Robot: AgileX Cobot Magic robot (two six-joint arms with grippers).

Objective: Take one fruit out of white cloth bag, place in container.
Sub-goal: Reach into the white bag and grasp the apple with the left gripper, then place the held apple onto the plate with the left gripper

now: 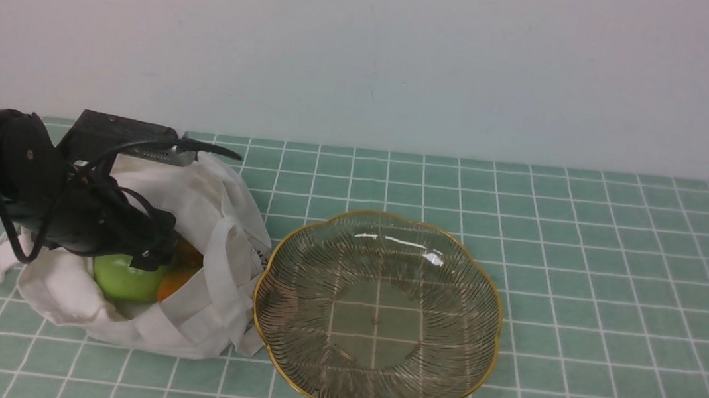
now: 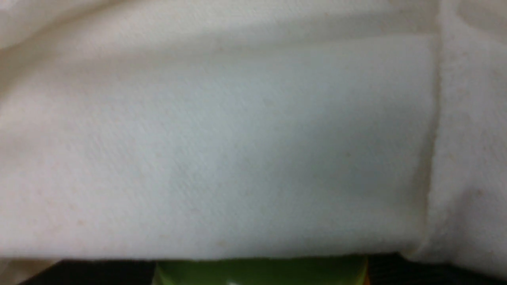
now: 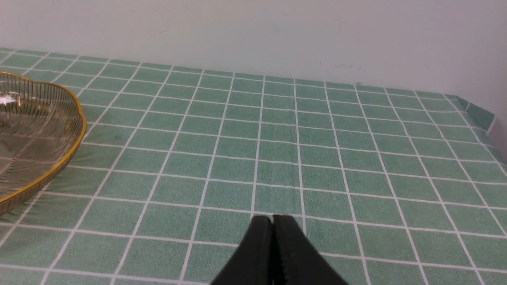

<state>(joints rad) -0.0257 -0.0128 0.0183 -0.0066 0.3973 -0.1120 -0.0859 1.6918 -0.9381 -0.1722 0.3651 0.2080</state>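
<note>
The white cloth bag [image 1: 219, 210] lies on its side at the left, its mouth facing me. Inside it show the green apple [image 1: 122, 278] and an orange-yellow fruit [image 1: 177, 280]. My left gripper [image 1: 151, 257] reaches into the mouth and stands open at the top of the apple. In the left wrist view, bag cloth [image 2: 237, 138] fills the picture. At its edge the apple [image 2: 257, 271] sits between dark fingers [image 2: 420, 274] that stand wide apart. The glass container [image 1: 258, 295] with its gold rim stands just right of the bag, holding nothing. My right gripper [image 3: 272, 218] is shut and holds nothing.
A green checked cloth [image 1: 589, 252] covers the table, and a pale wall rises behind it. The dish's rim [image 3: 77, 134] shows in the right wrist view. The table's far right corner [image 3: 475, 114] is in sight there too.
</note>
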